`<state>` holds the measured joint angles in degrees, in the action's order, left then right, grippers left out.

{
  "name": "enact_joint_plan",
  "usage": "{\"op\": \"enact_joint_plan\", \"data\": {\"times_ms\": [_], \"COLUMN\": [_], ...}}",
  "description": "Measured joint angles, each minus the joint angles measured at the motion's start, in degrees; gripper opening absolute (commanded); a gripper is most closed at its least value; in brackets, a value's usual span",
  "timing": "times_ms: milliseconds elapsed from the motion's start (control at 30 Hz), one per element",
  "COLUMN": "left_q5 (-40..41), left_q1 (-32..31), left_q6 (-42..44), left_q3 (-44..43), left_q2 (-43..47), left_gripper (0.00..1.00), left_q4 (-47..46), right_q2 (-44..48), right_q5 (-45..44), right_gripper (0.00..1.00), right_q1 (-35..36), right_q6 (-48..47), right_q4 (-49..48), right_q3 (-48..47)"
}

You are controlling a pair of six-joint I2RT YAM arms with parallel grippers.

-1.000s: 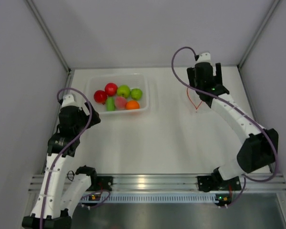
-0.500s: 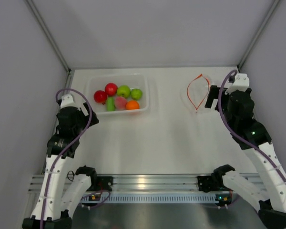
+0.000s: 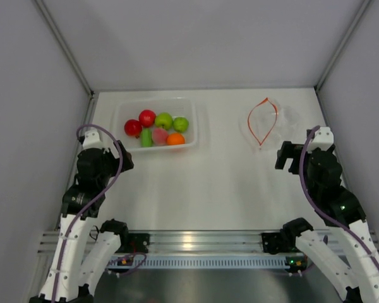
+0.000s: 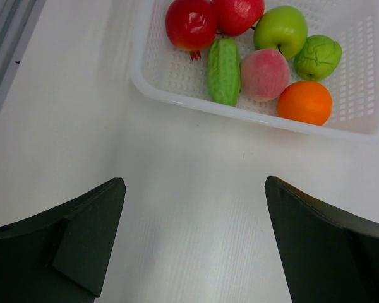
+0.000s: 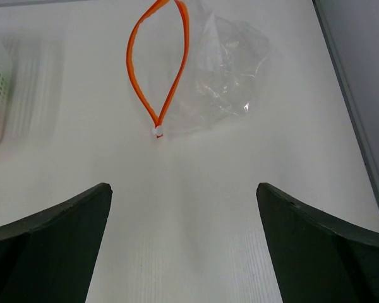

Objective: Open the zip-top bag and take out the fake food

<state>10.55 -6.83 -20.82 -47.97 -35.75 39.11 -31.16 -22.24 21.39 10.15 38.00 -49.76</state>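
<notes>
Near the worktop's [image 3: 227, 183] far right corner the clear zip-top bag [image 5: 230, 72] lies crumpled, its orange-rimmed mouth gaping leaf-shaped. The fake food [image 4: 263, 72] sits in a perforated tub [image 4: 170, 88] far left. Left pincer [image 4: 192, 243] and right pincer [image 5: 183, 246] stand apart.

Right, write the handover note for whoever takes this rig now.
Left gripper: open, empty, above the table just short of the white tub.
Right gripper: open, empty, on the near side of the zip-top bag.
Bag: flat at the table's far right, orange zipper mouth gaping, nothing visible inside.
Fake food: seven pieces, all in the tub, far left.
Done: bag opened, food out.
Left: apparently nothing; park the arms.
</notes>
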Motion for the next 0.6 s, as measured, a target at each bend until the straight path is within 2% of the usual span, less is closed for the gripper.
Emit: {"op": "enact_joint_plan", "data": {"times_ms": [600], "left_q5": [0.9], "left_q1": [-1.5], "left_q6": [0.0], "left_q3": [0.4], "left_q2": [-0.5], "left_gripper": [0.98], "left_q4": [-0.1], "right_q2": [1.4], "right_q5": [1.2], "right_gripper": [1.00], "right_q1": [0.0], "right_q6": [0.6], "right_q4": [0.5], "right_q3": [2.5]}}
